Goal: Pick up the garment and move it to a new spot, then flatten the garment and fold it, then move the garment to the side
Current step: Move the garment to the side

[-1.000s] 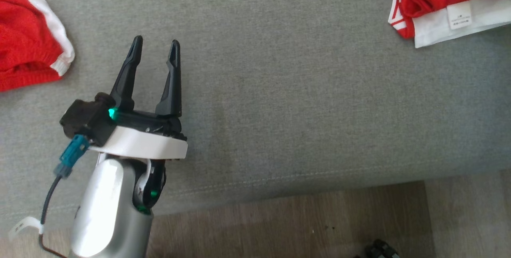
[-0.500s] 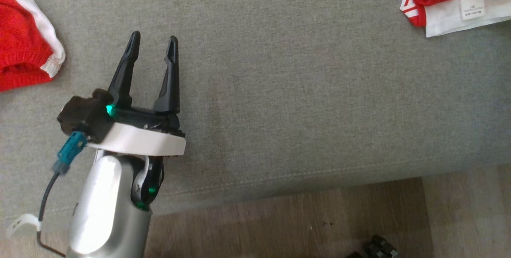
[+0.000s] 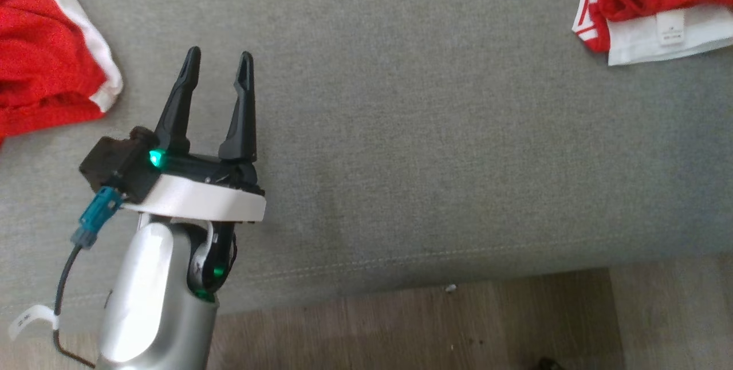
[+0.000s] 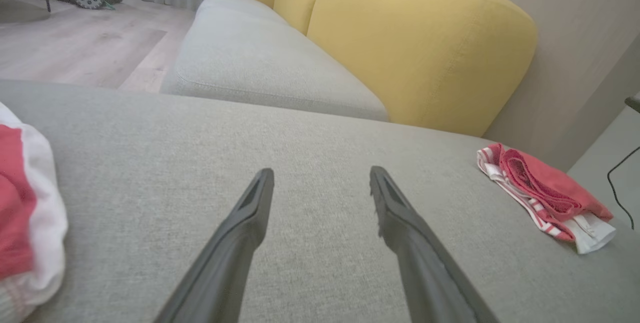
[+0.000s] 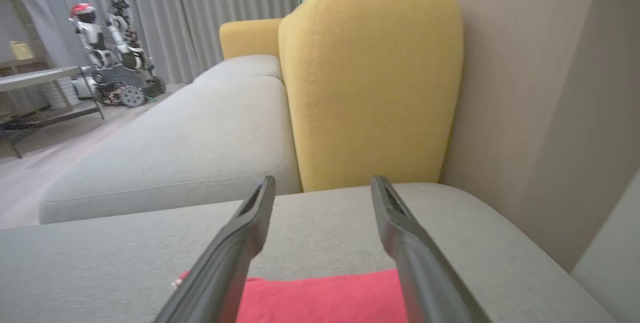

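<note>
1. Work surface: a grey sofa seat [image 3: 435, 146]. Its front seam runs along the edge nearest the robot, with wooden floor [image 3: 429, 324] below it.

2. Left gripper [image 3: 220, 55]: it hangs over bare grey fabric at the left of the seat. The jaws stand released, well parted, with nothing between them. The left wrist view confirms this: the left gripper [image 4: 322, 172] points across open seat, and the gap between the fingers [image 4: 250, 223] is empty.

3. Right gripper [image 5: 324, 180]: the jaws stand released and wide apart, and they grip nothing. Red cloth of the folded garment [image 5: 325, 298] lies flat on the seat beneath them, low in the right wrist view. I cannot tell whether the fingers touch it.

4. Task item: the folded garment [image 3: 647, 3] lies at the far right of the seat, well apart from the left gripper. It is red on top, with a white band and a small white label [image 3: 670, 29] along its near edge. In the left wrist view, the folded garment [image 4: 545, 198] sits near the right end of the seat.

5. Other items: another red garment with white trim [image 3: 51, 72] lies rumpled at the far left of the seat. A yellow backrest [image 5: 370, 78] rises behind the seat.
</note>
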Available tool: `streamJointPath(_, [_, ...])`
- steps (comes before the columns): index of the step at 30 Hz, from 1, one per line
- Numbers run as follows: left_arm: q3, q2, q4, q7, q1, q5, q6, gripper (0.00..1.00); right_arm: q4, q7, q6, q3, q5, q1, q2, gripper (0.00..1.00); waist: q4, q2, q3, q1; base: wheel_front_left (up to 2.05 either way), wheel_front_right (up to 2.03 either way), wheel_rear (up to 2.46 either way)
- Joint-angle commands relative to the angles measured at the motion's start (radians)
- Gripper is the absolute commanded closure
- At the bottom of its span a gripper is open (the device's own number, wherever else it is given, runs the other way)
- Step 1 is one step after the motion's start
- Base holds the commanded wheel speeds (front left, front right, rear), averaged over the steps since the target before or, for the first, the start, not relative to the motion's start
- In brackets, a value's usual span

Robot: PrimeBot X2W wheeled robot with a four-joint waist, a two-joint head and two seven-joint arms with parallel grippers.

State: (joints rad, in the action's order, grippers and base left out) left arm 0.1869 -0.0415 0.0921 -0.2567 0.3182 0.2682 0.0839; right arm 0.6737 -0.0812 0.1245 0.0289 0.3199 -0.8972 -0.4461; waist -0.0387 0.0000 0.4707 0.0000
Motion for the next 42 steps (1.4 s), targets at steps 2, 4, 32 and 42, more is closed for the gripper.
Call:
streamJointPath(2, [-0.031,-0.009,-0.034,-0.005,0.003,0.010,-0.010,0.00,-0.060,0.000,0.006,0.027,-0.007,0.032,0.018,0.00,0.016,0.0000,-0.041,0.0000,0.00,0.00,0.00])
streamJointPath(4, [-0.035,-0.009,-0.035,-0.005,-0.006,0.021,-0.015,0.00,-0.088,0.001,0.006,0.039,-0.005,0.054,0.044,0.00,0.028,0.0000,-0.076,0.0000,0.00,0.00,0.00])
streamJointPath(32, [-0.033,-0.009,-0.030,-0.005,-0.206,0.038,-0.061,0.00,-0.382,-0.153,0.006,0.113,-0.249,0.612,0.375,0.00,0.085,0.0000,-0.316,0.0000,0.00,0.00,0.00])
streamJointPath(42, [-0.008,-0.009,-0.032,-0.005,-0.215,0.030,-0.083,0.00,-0.381,-0.166,0.006,0.095,-0.280,0.647,0.395,0.00,0.092,0.0000,-0.327,0.0000,0.00,0.00,0.00])
